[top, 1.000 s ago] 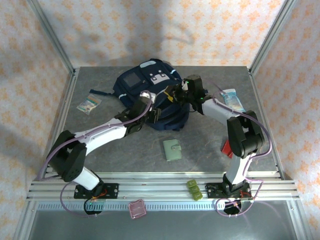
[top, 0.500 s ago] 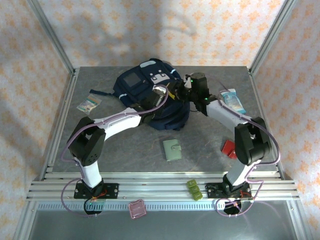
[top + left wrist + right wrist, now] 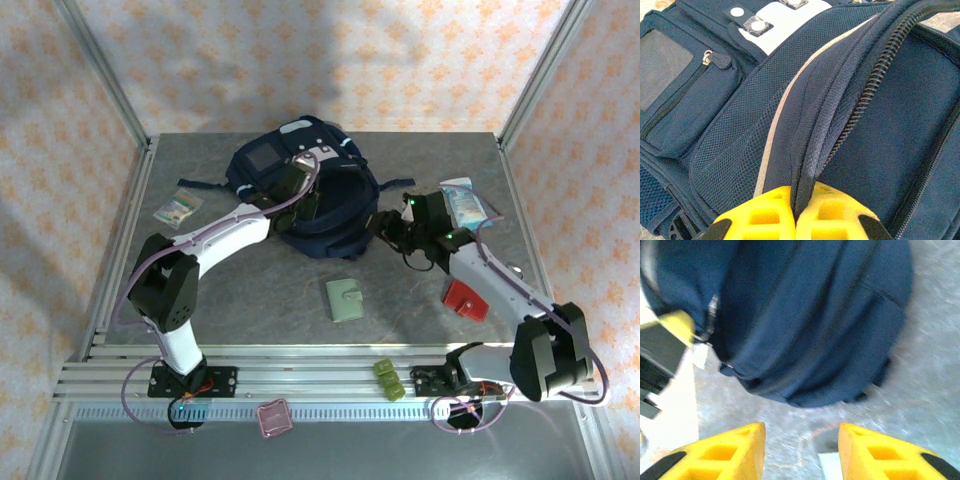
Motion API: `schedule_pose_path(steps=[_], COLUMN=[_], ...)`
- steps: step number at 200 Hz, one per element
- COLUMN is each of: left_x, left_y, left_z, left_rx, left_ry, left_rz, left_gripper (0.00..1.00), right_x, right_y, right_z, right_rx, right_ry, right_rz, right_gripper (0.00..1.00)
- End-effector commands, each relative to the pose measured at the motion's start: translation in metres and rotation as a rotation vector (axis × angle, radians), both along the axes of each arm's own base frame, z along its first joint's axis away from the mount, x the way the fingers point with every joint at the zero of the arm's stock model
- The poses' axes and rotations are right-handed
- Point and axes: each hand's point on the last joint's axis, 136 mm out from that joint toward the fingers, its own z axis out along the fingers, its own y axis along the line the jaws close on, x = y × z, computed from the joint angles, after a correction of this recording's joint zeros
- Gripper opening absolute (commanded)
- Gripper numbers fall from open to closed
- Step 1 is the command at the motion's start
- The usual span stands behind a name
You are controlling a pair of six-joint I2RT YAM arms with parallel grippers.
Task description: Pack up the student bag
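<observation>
- My left jaws are clenched on a fabric fold beside the zipper (image 3: 875, 85) of the student bag (image 3: 730, 130).
- My right jaws are released, fingers apart, over the counter (image 3: 930, 350), just beside the bag.
- The bag lies at the counter's far middle.

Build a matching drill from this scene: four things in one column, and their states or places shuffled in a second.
Things
1. left gripper
2. right gripper
3. green wallet
4. pink square

States or places
A. open, over bare table beside the student bag
B. at the near edge, between the two arm bases
C. shut, fingers pinching a fold of the student bag
D. flat on the table, on the near side of the student bag

Pairs: 1-C, 2-A, 3-D, 4-B
</observation>
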Motion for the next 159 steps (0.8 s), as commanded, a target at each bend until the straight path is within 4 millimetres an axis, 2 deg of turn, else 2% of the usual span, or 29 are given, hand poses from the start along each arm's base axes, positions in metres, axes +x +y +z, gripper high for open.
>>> schedule_pose_path(steps=[1,21,57,80,120,159], left_x=[0.009,0.009,0.009,0.009,0.007,0.009], left_y=[0.001,-0.003,-0.008,-0.008,-0.013,-0.016], left_z=[0.048,0.047,0.055,0.058,0.06,0.056], left_rx=[-0.091,-0.123,-0.165,-0.18,-0.213,-0.237], left_ry=[-0.089,-0.077,-0.075,-0.077,-0.071,-0.056], left_rz=[0.029,0.016,-0.001,-0.004,-0.022,-0.029], left_gripper=[0.0,0.0,0.0,0.0,0.0,0.0], right_x=[-0.034,-0.055,-0.089,-0.105,-0.122,-0.124], right_y=[-0.018,-0.015,0.001,0.009,0.019,0.034], right_z=[-0.033,-0.05,-0.079,-0.096,-0.115,-0.129], right_rx=[-0.156,-0.194,-0.241,-0.283,-0.301,-0.311], right_ry=[0.08,0.133,0.216,0.254,0.286,0.298], right_rz=[0.041,0.081,0.169,0.196,0.21,0.223], right_gripper=[0.43,0.44,0.46,0.47,0.52,0.53])
